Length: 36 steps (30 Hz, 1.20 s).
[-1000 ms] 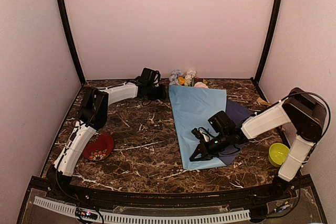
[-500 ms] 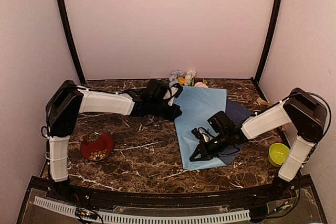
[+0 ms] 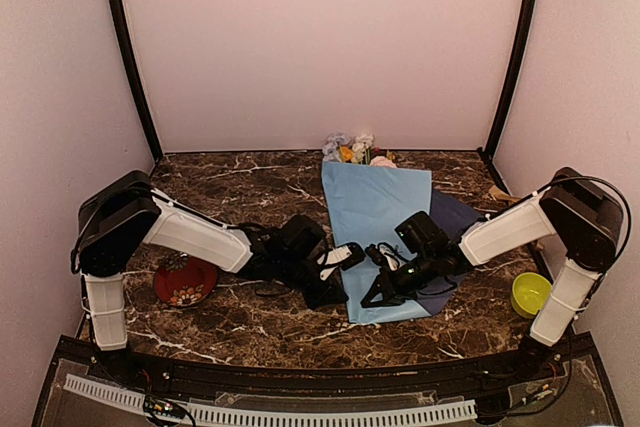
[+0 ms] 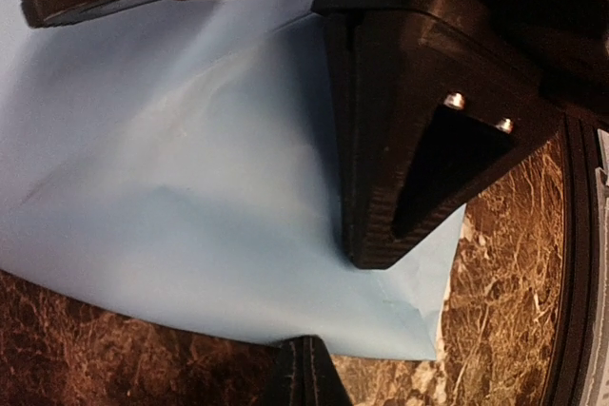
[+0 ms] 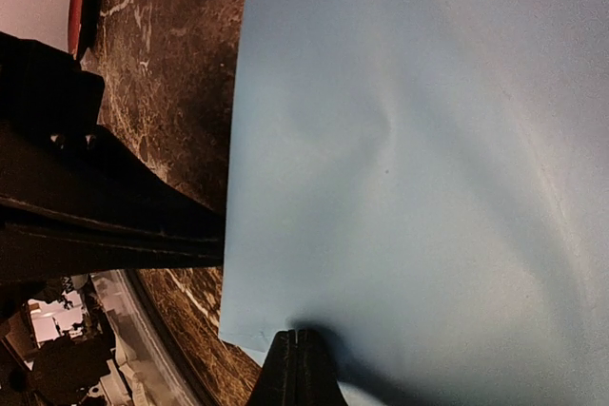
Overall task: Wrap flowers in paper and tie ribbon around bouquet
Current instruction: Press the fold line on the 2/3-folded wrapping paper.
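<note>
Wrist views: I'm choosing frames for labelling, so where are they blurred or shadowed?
Left wrist: the paper looks soft, with dim shading upper left. Right wrist: grainy paper, a dark shadow pooling around the shut fingers; table fairly sharp.

Flowers [image 3: 350, 148] behind paper [image 3: 375, 209], perhaps partly under it; dish [image 3: 186, 279] left of paper, bowl [image 3: 529, 293] right.

My left arm [image 3: 190, 232] and right arm [image 3: 505, 230]: white tube links, bulky black joint housings. A thin black cable [image 3: 590, 182] loops over my right shoulder joint. Left hand [image 3: 328, 289] and right hand [image 3: 378, 292]: black, tapering wedge fingers. Right finger: ribbed edge, triangular recess, two silver screw heads [image 4: 476, 111] inside.
</note>
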{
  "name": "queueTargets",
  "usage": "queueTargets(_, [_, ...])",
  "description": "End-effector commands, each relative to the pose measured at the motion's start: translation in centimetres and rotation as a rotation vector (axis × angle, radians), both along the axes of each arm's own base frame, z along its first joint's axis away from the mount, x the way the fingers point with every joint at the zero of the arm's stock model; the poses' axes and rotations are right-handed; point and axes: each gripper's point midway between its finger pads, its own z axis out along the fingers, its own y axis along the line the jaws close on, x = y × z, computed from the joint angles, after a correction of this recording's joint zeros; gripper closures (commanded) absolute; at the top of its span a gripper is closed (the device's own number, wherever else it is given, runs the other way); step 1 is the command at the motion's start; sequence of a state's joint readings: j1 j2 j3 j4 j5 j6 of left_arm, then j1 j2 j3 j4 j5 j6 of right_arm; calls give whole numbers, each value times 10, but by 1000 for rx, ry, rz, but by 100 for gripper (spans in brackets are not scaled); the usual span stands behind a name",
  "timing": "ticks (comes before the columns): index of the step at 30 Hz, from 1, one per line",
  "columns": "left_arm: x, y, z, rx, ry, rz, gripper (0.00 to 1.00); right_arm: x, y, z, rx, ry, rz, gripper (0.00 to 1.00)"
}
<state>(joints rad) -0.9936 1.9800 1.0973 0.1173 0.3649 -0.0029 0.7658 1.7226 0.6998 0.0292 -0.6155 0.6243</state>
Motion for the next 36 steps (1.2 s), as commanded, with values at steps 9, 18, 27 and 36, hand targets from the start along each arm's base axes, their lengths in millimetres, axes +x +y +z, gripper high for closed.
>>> queueTargets(9, [-18, -23, 42, -111, -56, -164, 100, -25, -25, -34, -148, 82, -9, 100])
queueTargets(18, [-36, -22, 22, -39, -96, -264, 100, -26, -27, -36, -149, 84, -14, 100])
queueTargets(27, [-6, -19, -20, 102, -124, -161, 100, -30, -30, -38, -151, 94, -15, 100])
queueTargets(36, [30, 8, -35, 114, -51, -8, 100, -32, -31, -40, -150, 99, -14, 100])
